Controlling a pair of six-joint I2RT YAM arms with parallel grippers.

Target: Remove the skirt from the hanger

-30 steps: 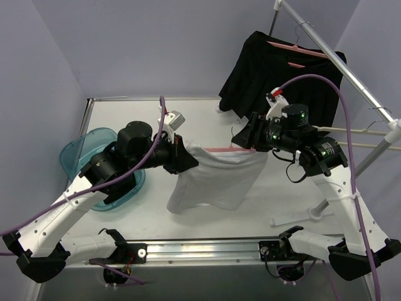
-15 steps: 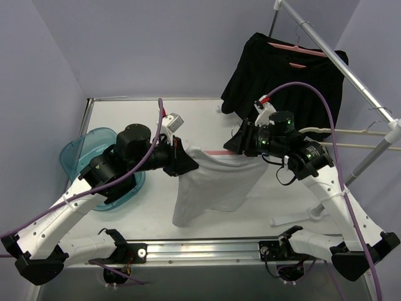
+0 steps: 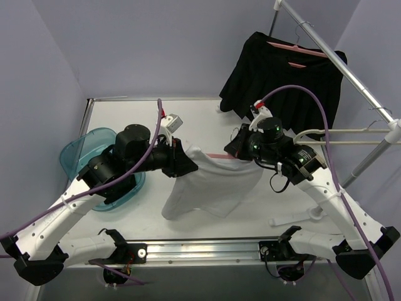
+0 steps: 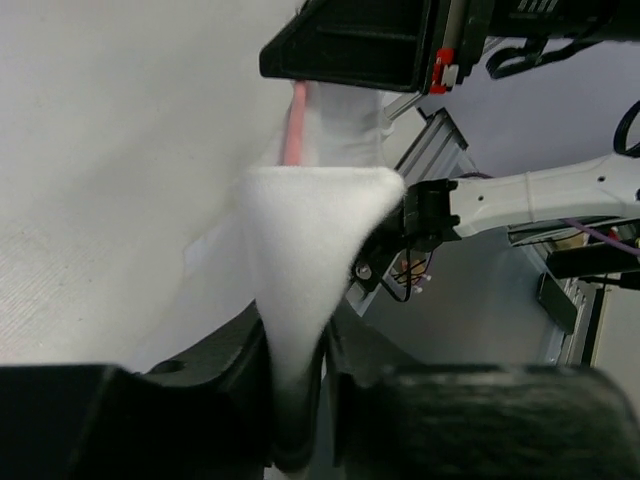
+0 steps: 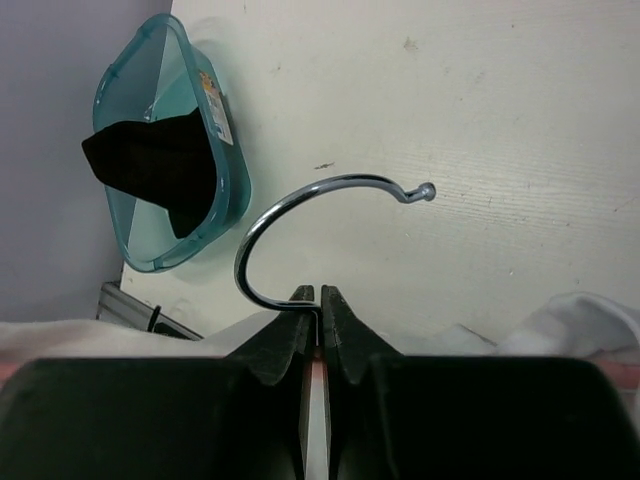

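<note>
Tabletop [image 3: 207, 125]: left end effector [image 3: 186, 164] clamps one skirt [image 3: 213, 185] (right end effector [image 3: 233, 145] clamps one hanger [image 5: 345, 179]).

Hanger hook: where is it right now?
Right wrist view, centre: the hook is pinched at its stem by the right end effector, over the table, teal bin to its upper left.

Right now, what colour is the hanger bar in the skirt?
The hanger bar is pink against the white skirt, clearest in the left wrist view.
</note>
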